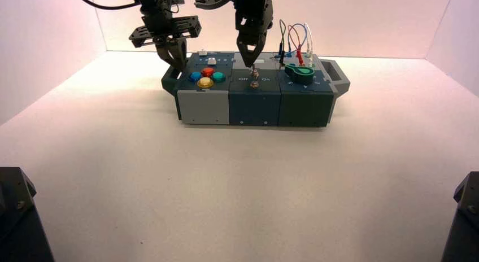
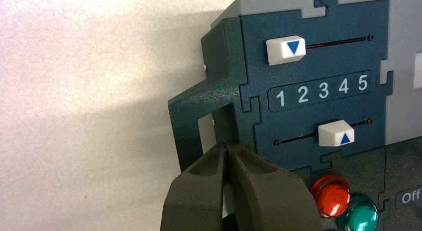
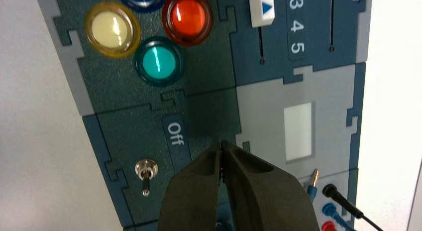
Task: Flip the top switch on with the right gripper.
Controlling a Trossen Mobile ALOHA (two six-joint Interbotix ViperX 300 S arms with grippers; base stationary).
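Note:
The top switch (image 1: 253, 71) is a tiny toggle on the box's middle dark-blue module (image 1: 254, 98), between the "Off" and "On" lettering. My right gripper (image 1: 249, 62) hangs just above and behind it, fingers shut and empty. In the right wrist view the shut fingers (image 3: 199, 191) hide the top switch. Only the twin toggle with a silver collar (image 3: 146, 170) shows, its lever leaning away from the "Off" label (image 3: 175, 134). My left gripper (image 1: 176, 60) is shut and empty over the box's left handle (image 2: 199, 116).
Red (image 1: 208, 71), blue (image 1: 195, 77), yellow (image 1: 205, 82) and teal (image 1: 218, 77) buttons sit left of the switches. A teal knob (image 1: 301, 73) and looped wires (image 1: 294, 42) are on the right. Two white sliders (image 2: 285, 49) (image 2: 336, 133) flank numbers 1 to 5.

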